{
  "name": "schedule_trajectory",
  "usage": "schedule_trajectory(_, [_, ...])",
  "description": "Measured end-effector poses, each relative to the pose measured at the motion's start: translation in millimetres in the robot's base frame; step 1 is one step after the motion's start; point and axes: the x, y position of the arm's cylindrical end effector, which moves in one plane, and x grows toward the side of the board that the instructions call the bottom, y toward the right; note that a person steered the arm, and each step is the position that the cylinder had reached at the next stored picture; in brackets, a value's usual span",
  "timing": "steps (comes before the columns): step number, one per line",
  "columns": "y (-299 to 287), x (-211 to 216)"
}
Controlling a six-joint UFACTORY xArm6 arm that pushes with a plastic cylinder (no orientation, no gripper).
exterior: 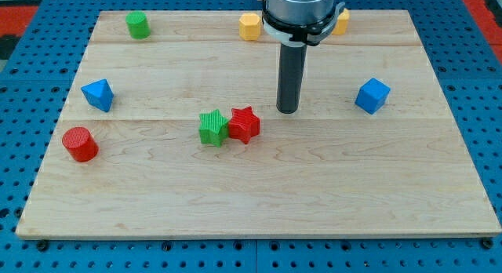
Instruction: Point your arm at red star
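Observation:
The red star [244, 125] lies near the middle of the wooden board [259, 202], touching a green star [212, 128] on its left. My tip [288, 110] rests on the board just to the upper right of the red star, with a small gap between them. The dark rod rises straight up from the tip to the arm's head at the view's top.
A red cylinder [79, 143] and a blue triangular block [98, 94] are at the left. A green cylinder [138, 25] is at the top left. Two yellow blocks [249, 27] [341, 22] flank the arm at the top. A blue cube [372, 96] is at the right.

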Motion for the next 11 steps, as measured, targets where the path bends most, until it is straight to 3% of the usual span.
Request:
schedule_trajectory(3, [0, 0])
schedule_trajectory(5, [0, 33])
schedule_trajectory(6, [-6, 10])
schedule_trajectory(7, [-69, -11])
schedule_trajectory(9, [-75, -11])
schedule_trajectory(11, [-74, 23])
